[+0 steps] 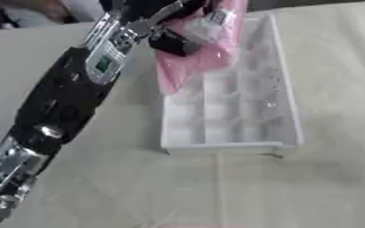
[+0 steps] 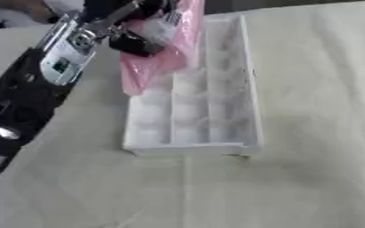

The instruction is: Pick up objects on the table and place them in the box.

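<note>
A pale cream cloth (image 1: 310, 187) with soft creases covers the counter under even light. Beyond its far edge lies a dark, blurred strip (image 2: 294, 3).

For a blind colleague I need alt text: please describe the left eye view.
The robot's left hand holds a pink plastic bag over the far end of a white divided box on a cream tablecloth. The nearer compartments appear empty; the right hand is not visible.
</note>
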